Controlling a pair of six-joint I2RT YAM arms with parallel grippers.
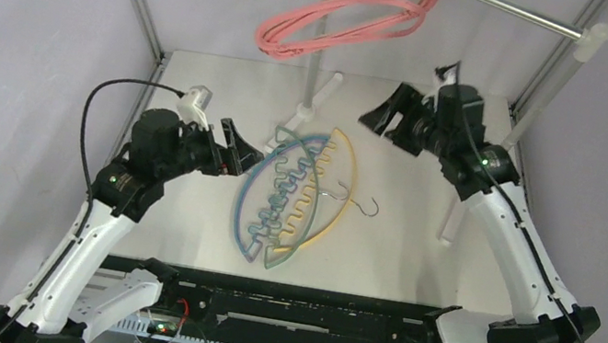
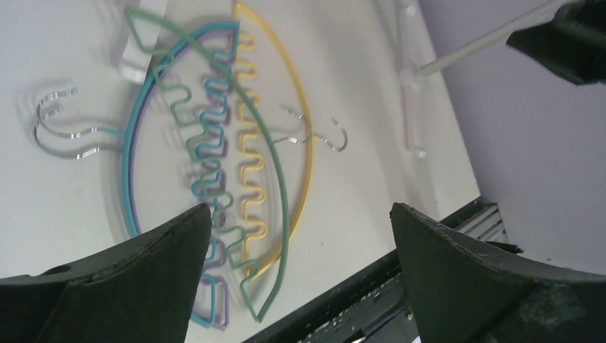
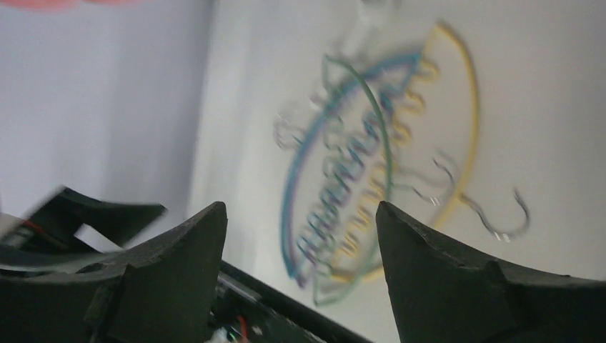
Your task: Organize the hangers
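Left gripper (image 1: 240,150): your jaws gape wide, empty, just left of the pile.
Right gripper (image 1: 382,110): spread apart, holding nothing, far right.
Pink hangers (image 1: 345,15): on the rail (image 1: 487,2), far.
Wavy hangers (image 1: 296,198): heaped mid-table (image 1: 400,244).

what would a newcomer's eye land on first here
Probably the pink hangers, hung in a bunch on the metal rail at the back, high above the table. Next comes the tangle of blue, green, yellow and purple hangers lying overlapped at the table's middle. The left gripper and the right gripper flank that pile, both open and empty.
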